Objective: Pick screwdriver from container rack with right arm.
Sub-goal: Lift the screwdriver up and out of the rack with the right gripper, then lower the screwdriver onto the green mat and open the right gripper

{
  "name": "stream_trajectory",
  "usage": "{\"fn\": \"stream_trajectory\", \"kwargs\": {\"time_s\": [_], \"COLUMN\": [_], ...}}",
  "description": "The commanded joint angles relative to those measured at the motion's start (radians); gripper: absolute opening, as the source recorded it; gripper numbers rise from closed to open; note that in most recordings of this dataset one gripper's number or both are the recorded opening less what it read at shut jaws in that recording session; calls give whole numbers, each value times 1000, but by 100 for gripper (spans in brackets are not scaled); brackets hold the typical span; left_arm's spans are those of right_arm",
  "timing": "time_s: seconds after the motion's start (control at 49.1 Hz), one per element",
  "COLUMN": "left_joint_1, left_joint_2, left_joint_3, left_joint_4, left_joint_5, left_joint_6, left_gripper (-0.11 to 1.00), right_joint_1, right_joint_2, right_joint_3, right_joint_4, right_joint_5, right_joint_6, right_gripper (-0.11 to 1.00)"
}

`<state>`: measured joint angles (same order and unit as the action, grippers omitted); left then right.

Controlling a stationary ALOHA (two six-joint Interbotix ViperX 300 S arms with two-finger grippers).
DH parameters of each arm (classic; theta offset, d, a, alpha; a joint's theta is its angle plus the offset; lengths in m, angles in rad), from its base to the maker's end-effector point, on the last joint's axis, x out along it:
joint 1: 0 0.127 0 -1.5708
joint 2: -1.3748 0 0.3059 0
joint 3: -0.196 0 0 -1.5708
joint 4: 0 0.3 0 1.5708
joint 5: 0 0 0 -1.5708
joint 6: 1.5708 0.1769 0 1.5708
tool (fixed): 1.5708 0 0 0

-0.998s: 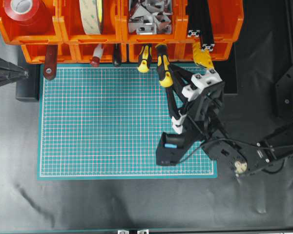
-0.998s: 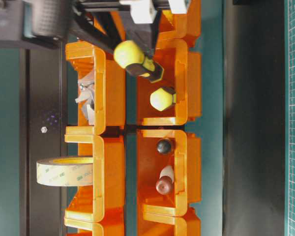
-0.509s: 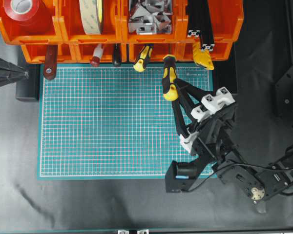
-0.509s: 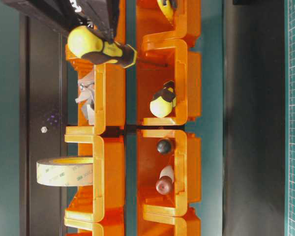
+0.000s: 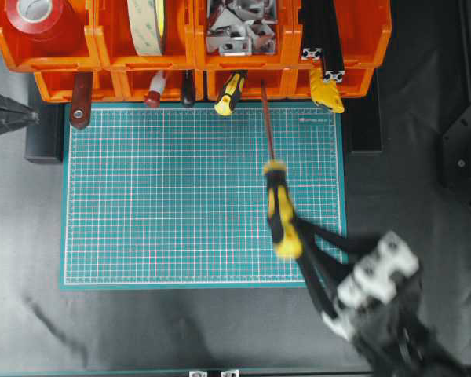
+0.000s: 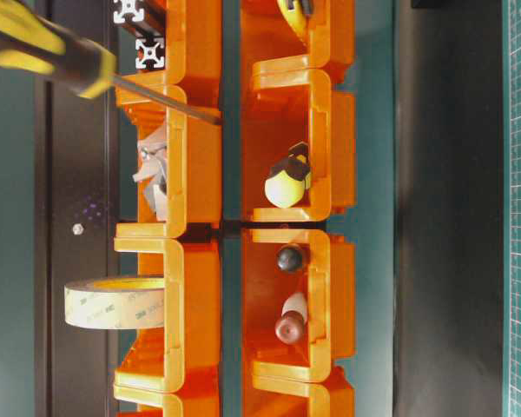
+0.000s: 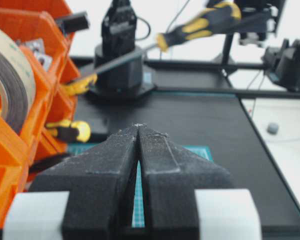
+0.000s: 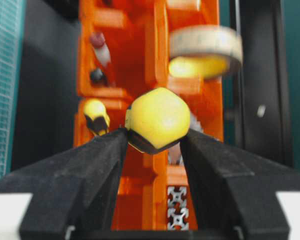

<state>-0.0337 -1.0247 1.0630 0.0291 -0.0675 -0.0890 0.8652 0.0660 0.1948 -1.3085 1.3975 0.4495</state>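
The screwdriver [image 5: 281, 212], with a thick yellow-and-black handle and a thin dark shaft, hangs over the green mat [image 5: 165, 196]. Its shaft tip is at the front edge of the orange container rack [image 5: 188, 59]. My right gripper [image 5: 295, 237] is shut on the handle's rear end. In the right wrist view the fingers clamp the yellow butt [image 8: 157, 120] from both sides. The table-level view shows the screwdriver [image 6: 43, 52] raised and tilted before the rack [image 6: 200, 174]. My left gripper [image 7: 138, 128] is shut and empty, parked at the far left [image 5: 27, 118].
The rack's upper bins hold a red tape roll [image 5: 35, 16], a beige tape roll [image 5: 145, 23], metal brackets [image 5: 235, 27] and black extrusions [image 5: 322, 31]. The lower bins hold a red-handled tool [image 5: 81, 98] and the smaller yellow-and-black tool [image 5: 230, 93].
My right gripper has drawn the screwdriver back out of the lower bin, toward the table's front and upward. The smaller yellow-and-black tool tilted in its bin. The left arm has not moved.
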Motion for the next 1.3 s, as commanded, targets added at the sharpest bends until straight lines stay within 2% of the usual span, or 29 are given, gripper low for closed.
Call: {"fn": "stream_trajectory", "kwargs": {"time_s": [0.0, 0.122, 0.163, 0.265, 0.407, 0.509, 0.631, 0.917, 1.08, 1.283], "left_joint_1": [-2, -2, -2, -2, -3, -8, -17, -25, -26, -26], "left_joint_2": [-6, -17, -20, -25, -28, -29, -29, -25, -25, -23], "left_joint_3": [-41, -55, -60, -71, -83, -89, -94, -94, -94, -92], "left_joint_4": [3, 3, 3, 3, 3, 3, 3, 3, 3, 3], "left_joint_5": [3, 18, 21, 23, 20, 20, 20, 20, 21, 23], "left_joint_6": [-3, -3, -5, -3, -5, -5, -6, -5, -5, -5], "left_gripper": [0, 0, 0, 0, 0, 0, 0, 0, 0, 0], "right_joint_1": [40, 71, 77, 78, 61, 29, -21, -181, -245, -253], "right_joint_2": [8, 29, 29, 29, 26, 26, 25, 38, 57, 72], "right_joint_3": [-72, -101, -95, -57, 23, 89, 161, 242, 244, 249], "right_joint_4": [-11, 9, 29, 57, 77, 97, 97, 89, 80, 89], "right_joint_5": [12, 0, -9, -46, -155, -247, -377, -624, -703, -719], "right_joint_6": [-37, -75, -78, -77, -67, -63, -60, -69, -71, -64], "right_gripper": [37, 37, 37, 36, 36, 36, 36, 36, 36, 32]}}
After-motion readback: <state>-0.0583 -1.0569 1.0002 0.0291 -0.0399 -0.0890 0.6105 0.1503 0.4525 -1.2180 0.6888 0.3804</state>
